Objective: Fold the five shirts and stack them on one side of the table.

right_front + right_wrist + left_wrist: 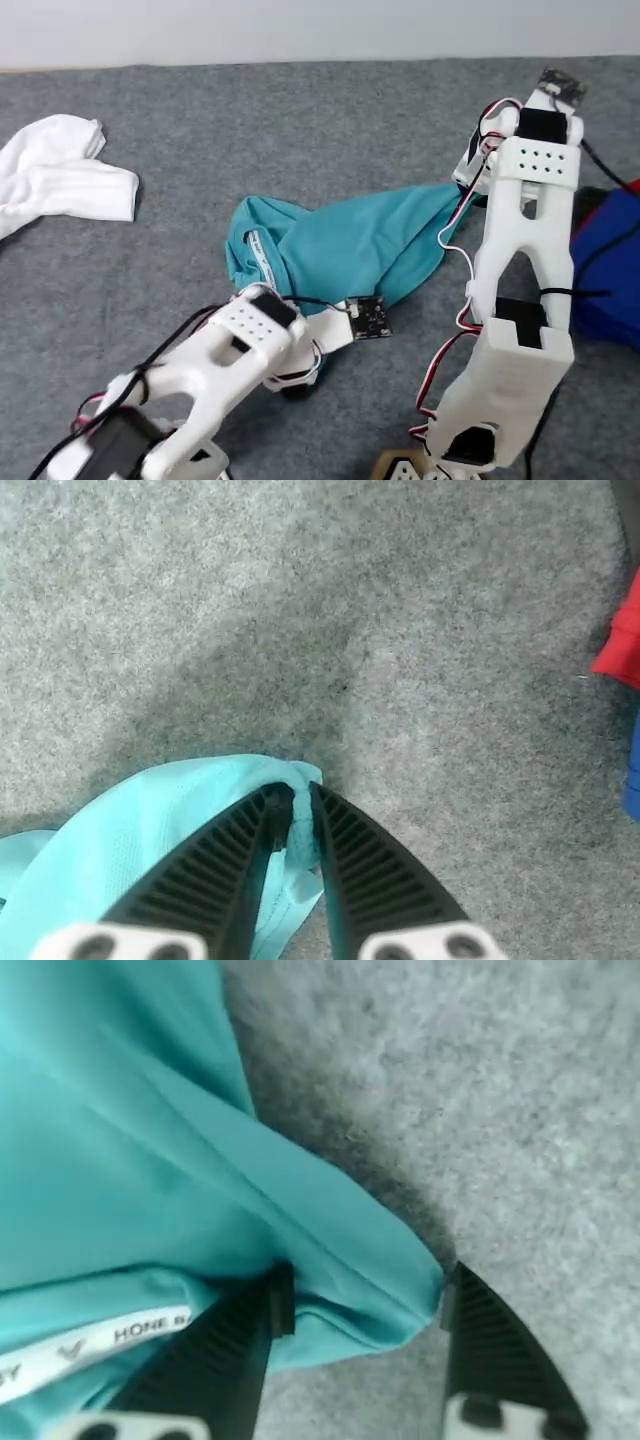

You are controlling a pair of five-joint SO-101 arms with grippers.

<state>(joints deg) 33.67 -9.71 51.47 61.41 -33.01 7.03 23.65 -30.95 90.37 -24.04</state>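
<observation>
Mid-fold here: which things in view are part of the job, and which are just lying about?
Job: crumpled teal fabric shirt, pinched by right gripper; white fabric shirt; blue cloth garment; red cloth edge.
Lying about: grey felt table covering.

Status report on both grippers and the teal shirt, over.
Right gripper shut on teal shirt corner. Left gripper open around its folded edge. Nothing blocks; white shirt lies apart, blue cloth beside right arm.

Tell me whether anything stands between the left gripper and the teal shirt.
Nothing visible does. The left gripper is open, with a folded edge of the teal shirt between its fingers and the grey table beside it. The right gripper is shut on another corner of the teal shirt.
</observation>
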